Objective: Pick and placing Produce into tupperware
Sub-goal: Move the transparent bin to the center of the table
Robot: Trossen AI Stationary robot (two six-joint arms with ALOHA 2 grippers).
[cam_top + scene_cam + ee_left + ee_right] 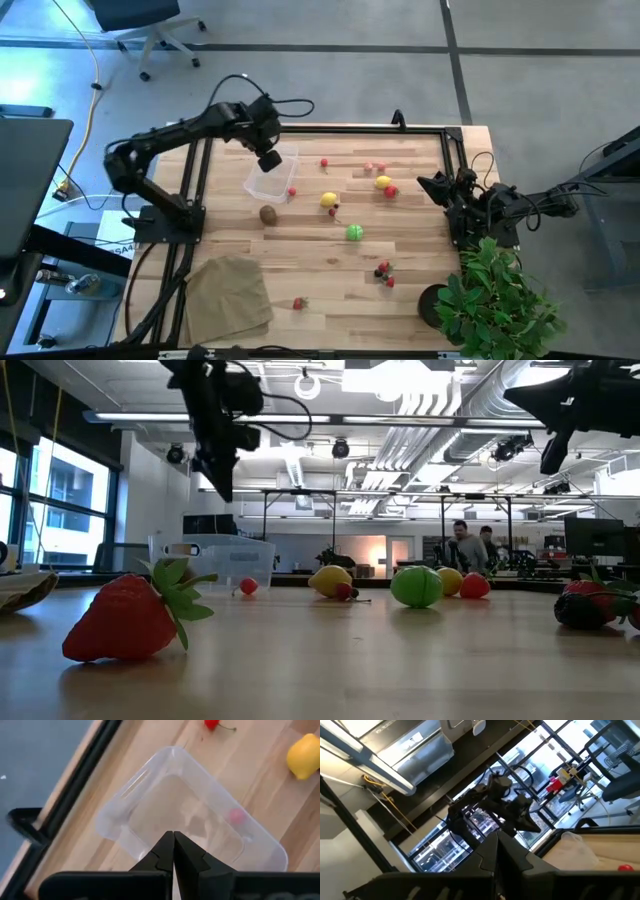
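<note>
Strawberry [125,618] foremost, tupperware [212,563] behind

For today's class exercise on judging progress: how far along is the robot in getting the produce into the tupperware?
Done: possibly one small red piece, seen through the tupperware wall; inside or behind, unclear.
In hand: nothing. The left gripper hovers shut over the tub; the right gripper waits shut, raised at the table's right edge.
Left: lemons, green ball, kiwi and strawberry lie on the table.
</note>
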